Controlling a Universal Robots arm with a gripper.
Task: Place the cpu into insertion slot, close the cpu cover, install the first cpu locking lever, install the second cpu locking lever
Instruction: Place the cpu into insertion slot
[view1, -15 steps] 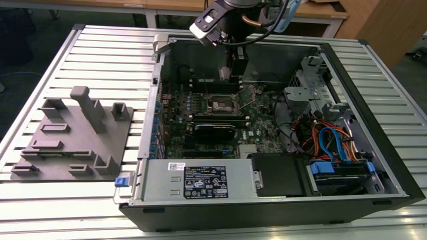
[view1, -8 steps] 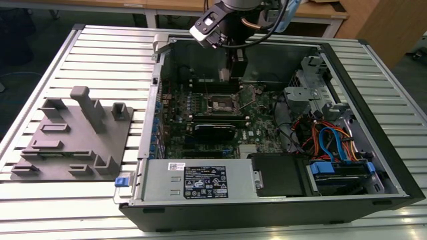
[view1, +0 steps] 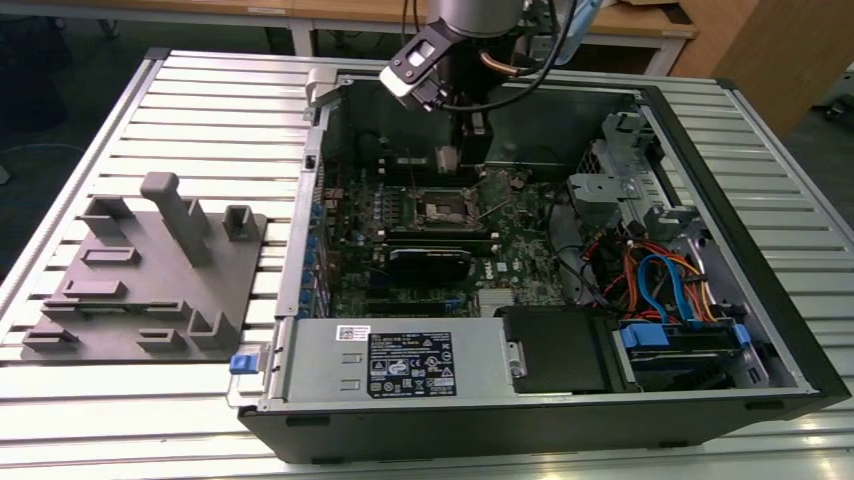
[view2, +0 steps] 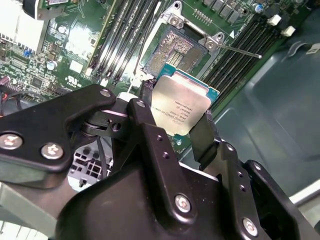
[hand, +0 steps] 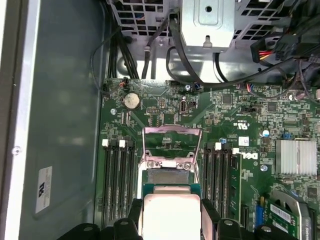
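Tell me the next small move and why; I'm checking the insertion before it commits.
Probably lower the cpu over the insertion slot, keeping it level. The gripper grips it by two edges, clear of the slot, whose contacts lie bare, and the cpu cover stands swung open.

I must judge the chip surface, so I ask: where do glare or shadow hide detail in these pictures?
First wrist view: glare washes the cpu top pale. Second wrist view: its top shines, yet the print is visible. Exterior view: the insertion slot sits dim inside the shaded case.
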